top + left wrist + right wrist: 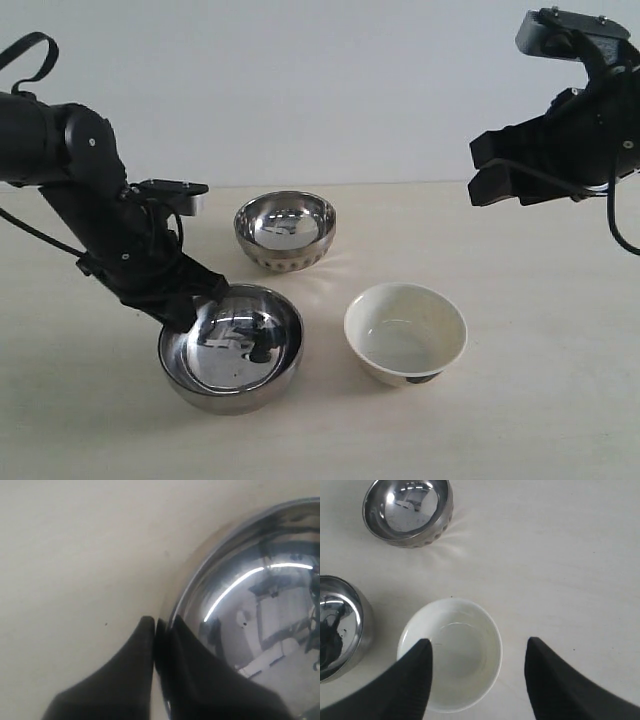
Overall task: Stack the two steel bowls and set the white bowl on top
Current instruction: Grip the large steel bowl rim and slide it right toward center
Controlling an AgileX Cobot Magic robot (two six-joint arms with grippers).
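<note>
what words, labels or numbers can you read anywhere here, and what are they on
No readable text in any view.
The dark mark near the base of the white bowl: too small to tell if it is lettering.
The wider steel bowl and the smaller steel bowl: reflections only.

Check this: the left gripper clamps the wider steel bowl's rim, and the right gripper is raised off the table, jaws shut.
Wrong on one point: the right gripper is open, not shut; the right wrist view shows its fingers spread wide. The rest holds: the left gripper clamps the wider steel bowl by its rim.
</note>
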